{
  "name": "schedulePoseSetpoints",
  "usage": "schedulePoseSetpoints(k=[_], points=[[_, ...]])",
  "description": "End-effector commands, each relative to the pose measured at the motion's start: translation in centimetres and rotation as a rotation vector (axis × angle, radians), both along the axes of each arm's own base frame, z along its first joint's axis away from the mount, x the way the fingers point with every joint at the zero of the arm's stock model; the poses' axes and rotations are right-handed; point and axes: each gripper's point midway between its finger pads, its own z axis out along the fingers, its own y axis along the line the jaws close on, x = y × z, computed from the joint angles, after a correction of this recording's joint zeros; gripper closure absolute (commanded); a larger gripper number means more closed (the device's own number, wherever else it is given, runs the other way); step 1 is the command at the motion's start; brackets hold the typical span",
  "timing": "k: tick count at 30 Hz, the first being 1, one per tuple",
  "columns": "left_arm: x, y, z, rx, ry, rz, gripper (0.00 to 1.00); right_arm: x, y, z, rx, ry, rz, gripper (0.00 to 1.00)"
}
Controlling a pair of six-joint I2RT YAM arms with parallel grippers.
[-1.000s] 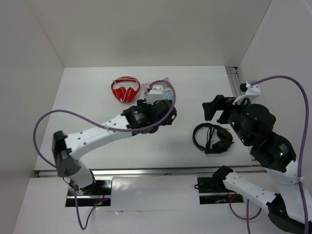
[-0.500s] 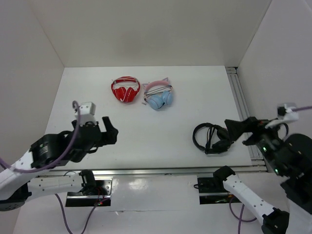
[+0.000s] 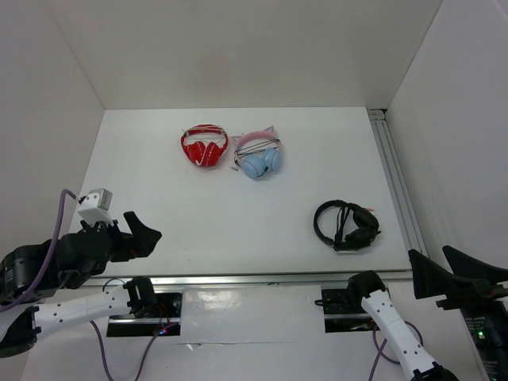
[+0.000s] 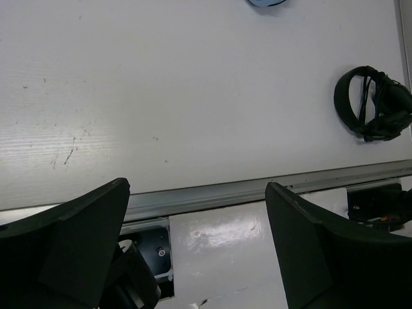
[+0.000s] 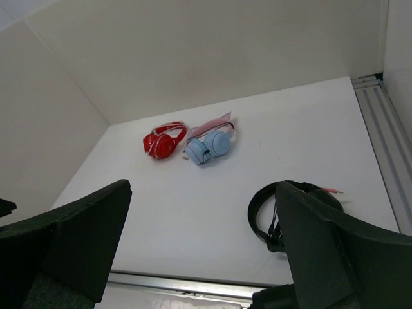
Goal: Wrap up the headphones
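Observation:
The black headphones lie on the white table at the right, cable bundled across the earcups. They also show in the left wrist view and the right wrist view, partly hidden there by a finger. My left gripper is open and empty, pulled back to the table's near left edge. My right gripper is open and empty, below the table's near right corner, well apart from the headphones.
Red-and-white headphones and light-blue and pink cat-ear headphones lie side by side at the back of the table. A metal rail runs along the right edge and another along the near edge.
Both arms have pulled back from the table toward their bases: the left from beside the cat-ear headphones, the right from above the black headphones. The headphones have not moved.

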Motion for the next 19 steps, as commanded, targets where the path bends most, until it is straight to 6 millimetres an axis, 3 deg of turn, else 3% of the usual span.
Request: schedulePoseSetpoints(k=[1, 19], points=[[-0.5, 0.6, 0.1, -0.006, -0.009, -0.021, 0.0, -0.2, 0.4, -1.2, -0.02, 0.037, 0.017, 0.0], [-0.4, 0.8, 1.4, -0.019, -0.035, -0.023, 0.0, 0.4, -0.2, -1.4, -0.003, 0.059, -0.015, 0.0]])
